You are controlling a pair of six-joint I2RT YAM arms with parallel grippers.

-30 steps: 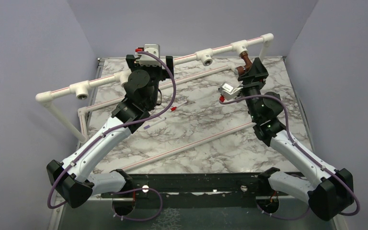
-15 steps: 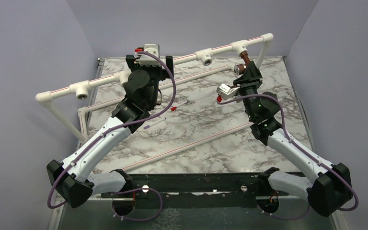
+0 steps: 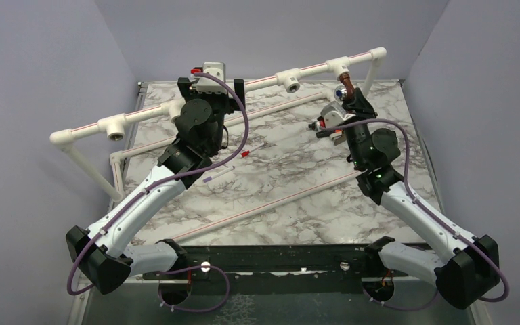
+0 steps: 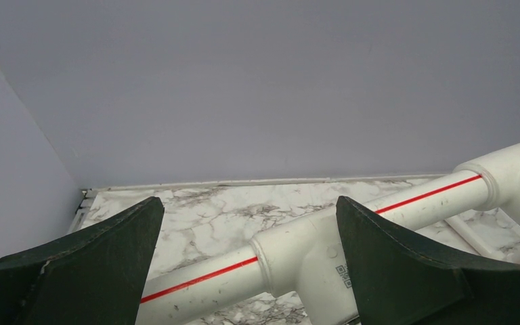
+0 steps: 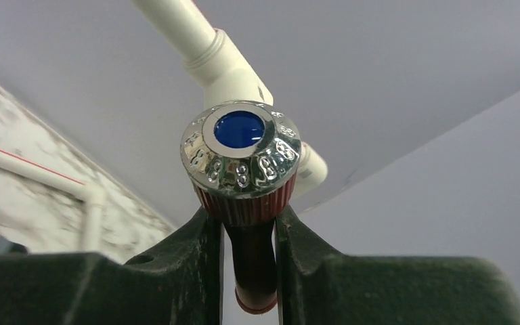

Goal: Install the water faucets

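While clenching water faucet [image 5: 240, 159] in right gripper [image 5: 249, 227] at one o'clock, holds left gripper [image 4: 247, 203] spread astride white pipe [image 4: 311, 261].

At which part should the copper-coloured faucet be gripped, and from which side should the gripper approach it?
On the copper-coloured faucet, grip the narrow stem just under the wide chrome knob, coming from the side opposite the white pipe tee. The slim stem fits between the fingers, and the knob's flare stops slipping. The right gripper holds it so.

plain lavender-grey walls [image 3: 257, 30] enclose a white, grey-veined marble table [image 3: 291, 183] under even light.
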